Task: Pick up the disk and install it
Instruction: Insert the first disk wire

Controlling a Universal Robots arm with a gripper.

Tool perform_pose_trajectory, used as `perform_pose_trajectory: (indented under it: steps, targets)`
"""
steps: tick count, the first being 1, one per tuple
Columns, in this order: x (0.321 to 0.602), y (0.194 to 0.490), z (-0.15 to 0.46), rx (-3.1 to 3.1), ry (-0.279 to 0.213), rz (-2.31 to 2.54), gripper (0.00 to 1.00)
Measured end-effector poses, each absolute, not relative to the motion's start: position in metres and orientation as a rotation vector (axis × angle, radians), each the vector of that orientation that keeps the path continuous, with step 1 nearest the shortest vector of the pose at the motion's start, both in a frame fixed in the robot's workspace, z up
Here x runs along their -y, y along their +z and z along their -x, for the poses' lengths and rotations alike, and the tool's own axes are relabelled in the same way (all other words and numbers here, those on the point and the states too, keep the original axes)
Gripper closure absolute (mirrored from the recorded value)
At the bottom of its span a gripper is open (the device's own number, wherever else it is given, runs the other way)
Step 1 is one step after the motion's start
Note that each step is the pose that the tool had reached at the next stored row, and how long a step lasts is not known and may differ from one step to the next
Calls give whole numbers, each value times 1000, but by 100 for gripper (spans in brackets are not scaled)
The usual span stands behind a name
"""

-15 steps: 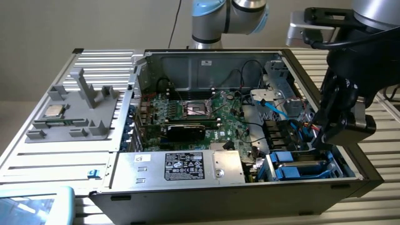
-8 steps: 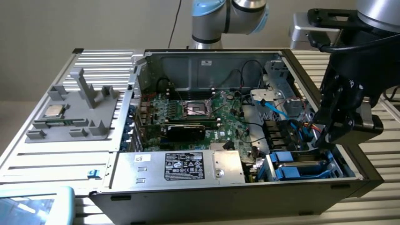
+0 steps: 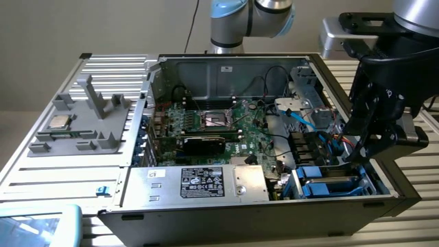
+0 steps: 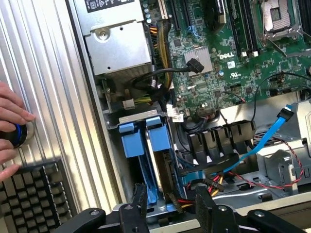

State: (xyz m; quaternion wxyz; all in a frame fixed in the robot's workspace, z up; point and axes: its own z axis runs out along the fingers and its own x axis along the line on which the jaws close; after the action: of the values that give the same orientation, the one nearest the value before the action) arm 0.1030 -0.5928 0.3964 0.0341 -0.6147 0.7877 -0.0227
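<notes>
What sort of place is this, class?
Probably a robotics lab bench for computer assembly: an open PC case sits on a ribbed metal table, a robot arm hangs over it, and a keyboard lies beside it.

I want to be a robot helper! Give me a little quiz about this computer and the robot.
1. True or false: the gripper is clamped around something.
2. Pick one. The blue disk carriers sit:
A) on the grey tray outside the computer
B) inside the computer case, standing side by side
C) on the keyboard
3. Fill in the gap: the big circuit board inside the case is coloured ____.

Key: 1 false, the gripper is open and holds nothing; 2 B; 3 green.
</notes>
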Motion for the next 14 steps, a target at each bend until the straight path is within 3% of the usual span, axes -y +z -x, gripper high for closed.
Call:
perform_pose_trajectory:
  steps: [10,14]
  targets:
    - [603,392,-107,-2385,-15,1888,48]
    - [611,390,-108,-2378,0,1884,57]
